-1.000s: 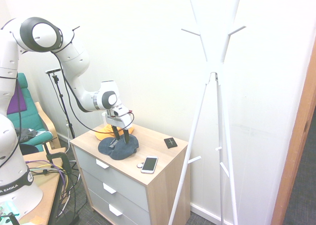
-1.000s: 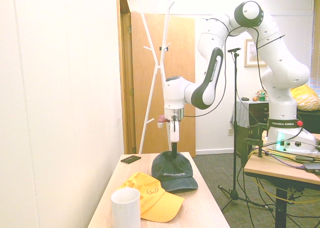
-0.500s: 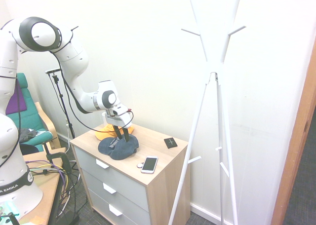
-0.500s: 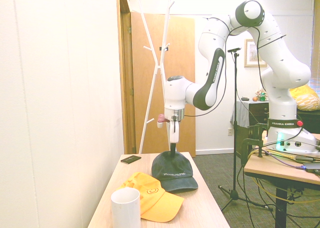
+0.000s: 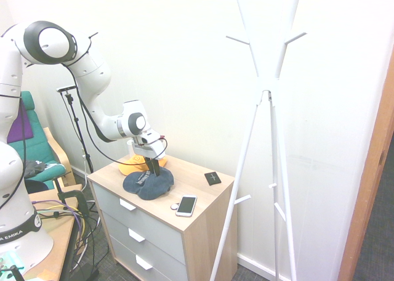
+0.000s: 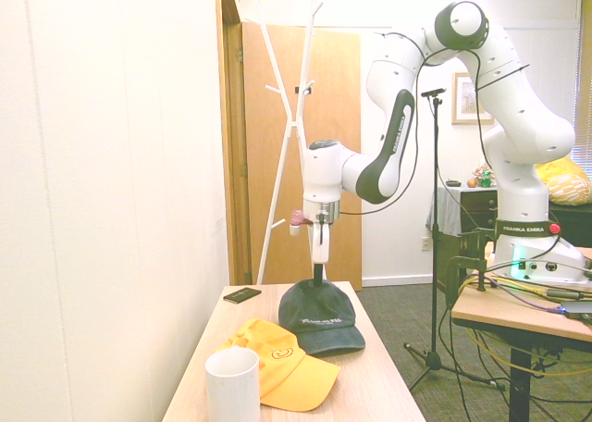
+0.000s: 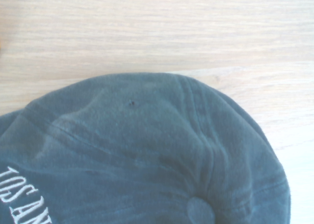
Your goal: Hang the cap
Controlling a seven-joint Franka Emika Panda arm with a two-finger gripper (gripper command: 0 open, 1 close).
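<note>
Under the claw: navy cap (image 5: 148, 183) on the wooden dresser top (image 5: 196, 188), crown up, brim toward the mug end
claw (image 5: 152, 168): pointing straight down, tips on the cap's crown; fingers look close together with cap fabric between them, pinching the crown
cap in wrist view: crown (image 7: 147, 155) fills the frame, top button near the lower edge, pale stitched lettering at one corner, wood grain beyond
cap in second side view: dark cap (image 6: 320, 317) directly below the claw (image 6: 318, 276), pale lettering on its front
orange cap (image 6: 282, 364): just beside the claw, touching the navy cap's brim, smiley mark on front
white mug (image 6: 232, 385): past the orange cap, well apart from the claw
phone (image 5: 186, 205): near the claw, on the other side of the navy cap from the orange one
small black square (image 5: 213, 178): near the claw, toward the wall
coat stand (image 5: 265, 102): white, well apart from the claw, beside the dresser, pegs higher than the claw
</note>
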